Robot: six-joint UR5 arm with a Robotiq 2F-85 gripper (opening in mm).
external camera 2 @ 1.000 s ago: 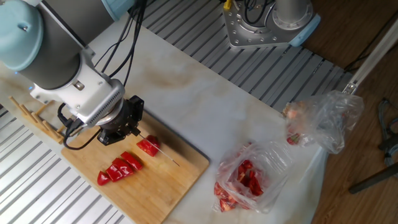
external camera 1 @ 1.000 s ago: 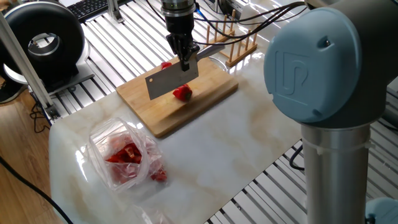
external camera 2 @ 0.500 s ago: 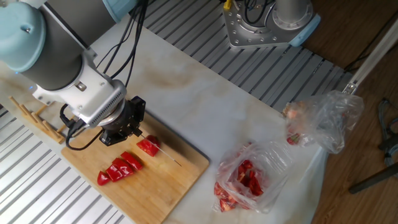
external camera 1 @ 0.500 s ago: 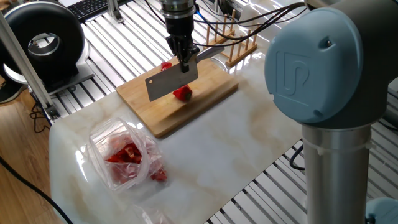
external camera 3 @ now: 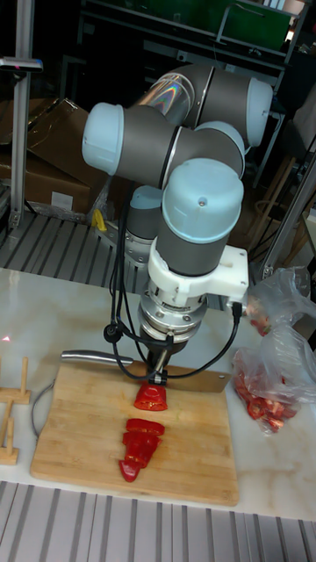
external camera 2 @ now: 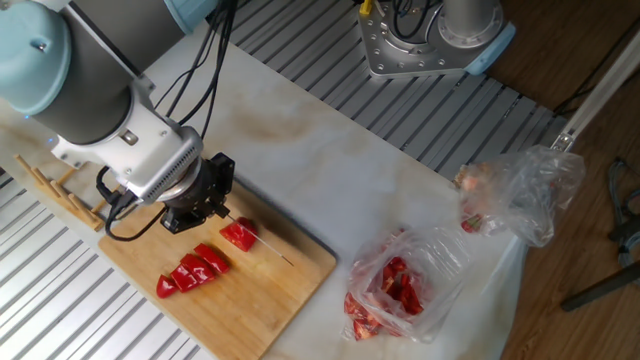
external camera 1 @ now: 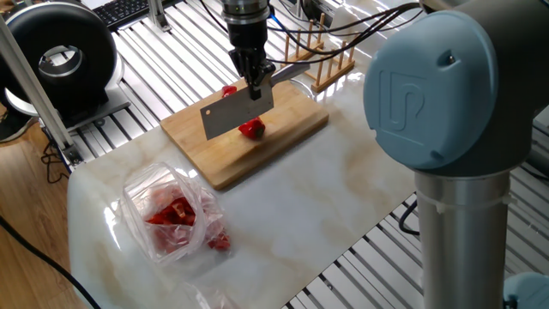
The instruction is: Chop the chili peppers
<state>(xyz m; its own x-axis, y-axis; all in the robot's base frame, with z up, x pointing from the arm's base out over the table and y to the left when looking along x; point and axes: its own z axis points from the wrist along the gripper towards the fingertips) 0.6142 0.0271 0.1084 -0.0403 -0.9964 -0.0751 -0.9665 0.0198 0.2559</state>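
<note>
- The bench [external camera 1: 326, 197] is a pale marbled slab laid over ribbed metal framing; a wooden cutting board [external camera 1: 283, 142] lies on it, with a wooden rack [external camera 1: 330, 64] just beyond the board's far end.
- The gripper [external camera 1: 254, 79] hangs above the board; its jaws are clamped narrow on the top of a cleaver [external camera 1: 236, 114], blade edge down.
- The chili peppers [external camera 2: 238, 235] are on the board: one uncut remainder lies under the blade, and a row of cut red pieces [external camera 2: 192, 272] sits just beside it.
- A see-through bag [external camera 1: 171, 215] of red pieces rests on the bench, close beside the board.
- Judgement: the chili looks light, glossy and slippery, with soft flesh; it could roll or skid under the blade.
- Judgement: any hold should fall on the stem end, clear of the cut line.
</note>
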